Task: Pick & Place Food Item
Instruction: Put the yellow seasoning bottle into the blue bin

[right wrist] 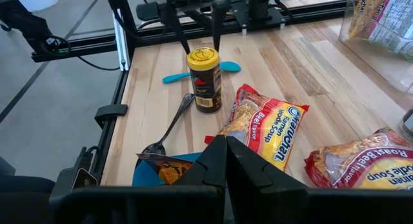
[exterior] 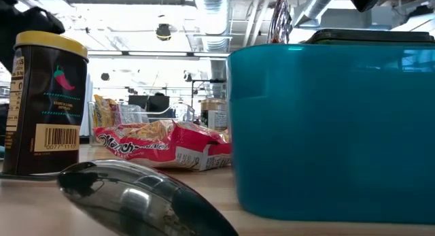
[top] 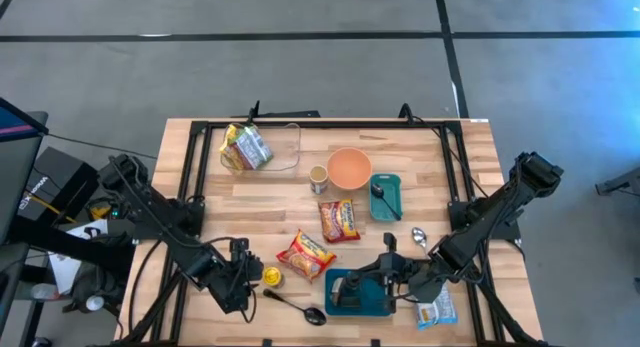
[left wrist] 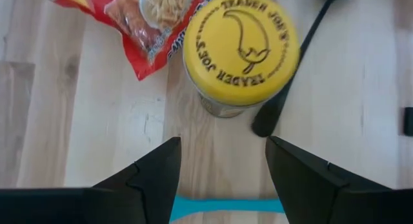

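Note:
A spice jar (left wrist: pixel 240 46) with a yellow lid and a dark label stands upright on the wooden table near its front edge, next to a red ramen packet (top: pixel 305 254). My left gripper (left wrist: pixel 222 146) hovers open just left of the jar (top: pixel 271 277). Its two fingers stand apart with the lid ahead of their tips, touching nothing. My right gripper (right wrist: pixel 226 150) is shut above the teal tray (top: pixel 340 299) at the front centre. A small dark packet (right wrist: pixel 164 169) lies in that tray.
A black spoon (top: pixel 295 305) lies just right of the jar. A second ramen packet (top: pixel 339 220), an orange bowl (top: pixel 349 167), a cup (top: pixel 318 179), a teal plate with a spoon (top: pixel 385 197) and a clear bin of packets (top: pixel 262 147) lie farther back. A light-blue utensil (right wrist: pixel 177 75) lies beside the jar.

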Available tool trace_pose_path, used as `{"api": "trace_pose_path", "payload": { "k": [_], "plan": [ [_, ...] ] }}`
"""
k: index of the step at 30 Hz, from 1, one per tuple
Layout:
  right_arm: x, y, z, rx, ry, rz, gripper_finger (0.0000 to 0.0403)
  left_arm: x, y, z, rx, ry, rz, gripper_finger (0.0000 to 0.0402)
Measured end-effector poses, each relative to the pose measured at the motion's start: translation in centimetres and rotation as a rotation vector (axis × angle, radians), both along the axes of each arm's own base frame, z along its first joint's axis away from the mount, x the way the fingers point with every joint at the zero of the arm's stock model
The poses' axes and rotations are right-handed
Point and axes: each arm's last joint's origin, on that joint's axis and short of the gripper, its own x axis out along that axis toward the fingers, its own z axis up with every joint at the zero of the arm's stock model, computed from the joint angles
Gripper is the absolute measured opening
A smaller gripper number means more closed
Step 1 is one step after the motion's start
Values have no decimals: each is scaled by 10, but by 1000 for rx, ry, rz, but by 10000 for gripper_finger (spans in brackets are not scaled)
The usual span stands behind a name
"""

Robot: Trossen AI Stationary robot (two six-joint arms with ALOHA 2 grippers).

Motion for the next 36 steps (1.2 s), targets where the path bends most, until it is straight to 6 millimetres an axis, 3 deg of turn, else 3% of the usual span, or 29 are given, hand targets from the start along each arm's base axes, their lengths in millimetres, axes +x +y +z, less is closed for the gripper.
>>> {"api": "trace_pose_path", "payload": {
  "k": [25, 36],
  "plan": [
    [0, 0, 0, 9, 0, -4, 1, -6, 6, -37, -67, -78, 3, 225],
    [0, 0, 0, 9, 0, -4, 1, -9, 11, -53, -83, -132, -19, 298]
  ]
}}
